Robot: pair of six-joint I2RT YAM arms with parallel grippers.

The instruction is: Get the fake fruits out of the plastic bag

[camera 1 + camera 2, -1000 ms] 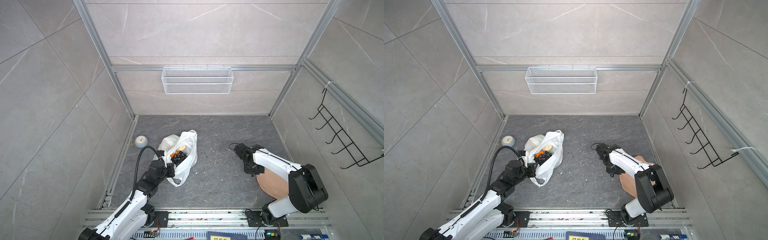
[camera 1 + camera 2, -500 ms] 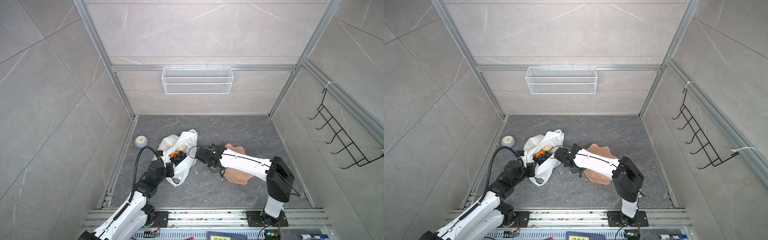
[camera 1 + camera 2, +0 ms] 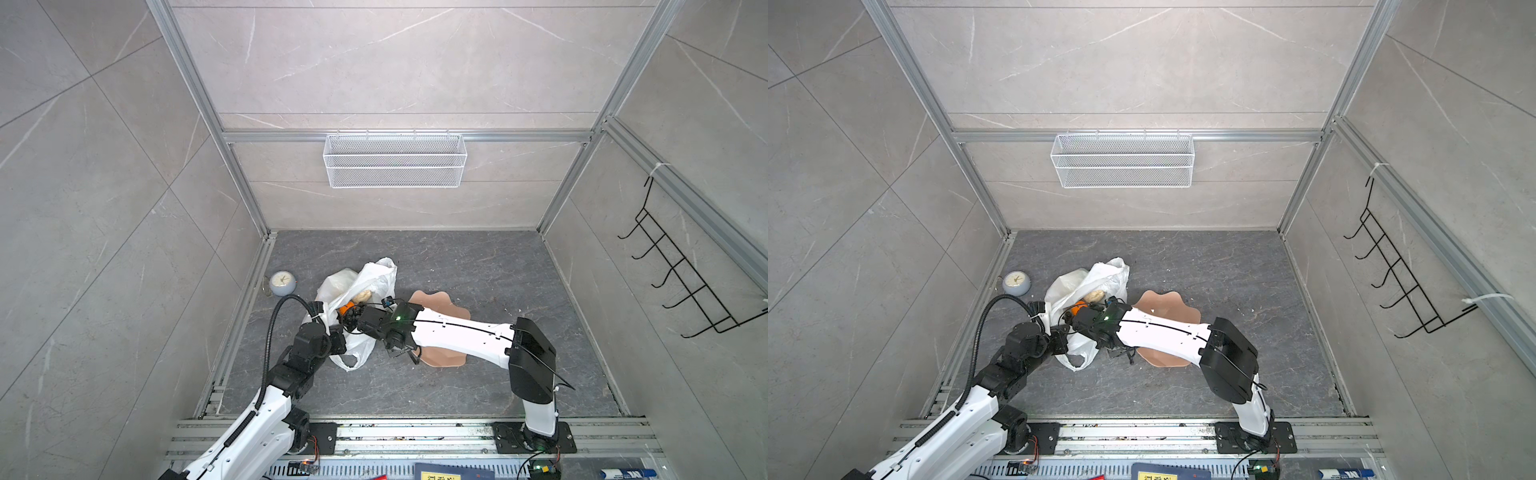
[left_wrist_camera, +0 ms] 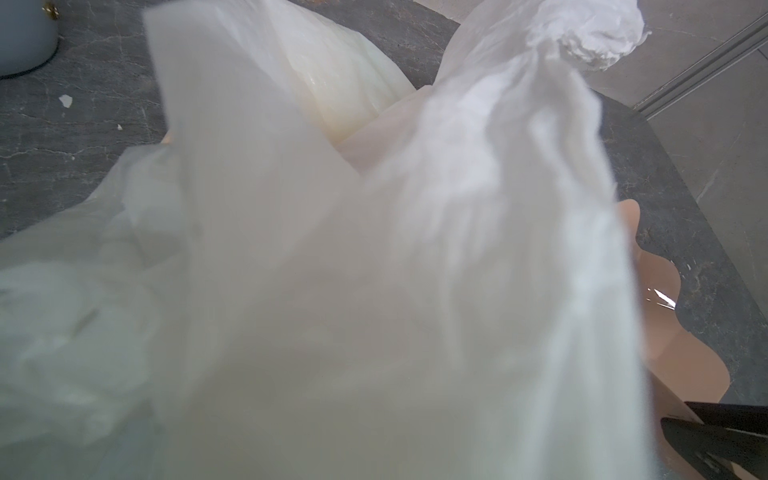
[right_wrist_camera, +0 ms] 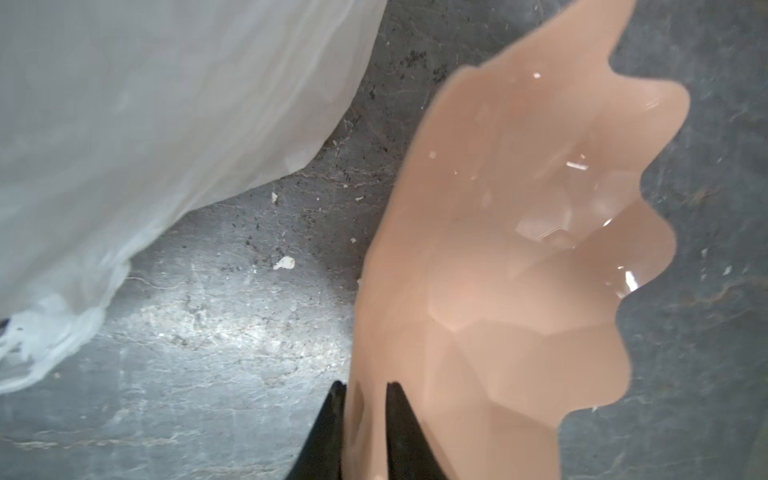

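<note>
Staging: plate [image 5: 519, 249] beside plastic bag [image 3: 374, 278], rim between right gripper [image 5: 365, 388] jaws, clamping indeterminate; bag clenched by left gripper [image 3: 337, 332]. Likely next: extracting fake fruits [image 3: 347, 309].

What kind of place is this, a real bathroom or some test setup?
Probably a robot test cell dressed as a tiled room: robot arms bolted to a front rail, with a white mesh basket and a black hook rack on the walls.

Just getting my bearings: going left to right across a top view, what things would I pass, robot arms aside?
small round clock → plastic bag, fake fruits showing inside → wavy pink plate → black wire hook rack on the side wall
</note>
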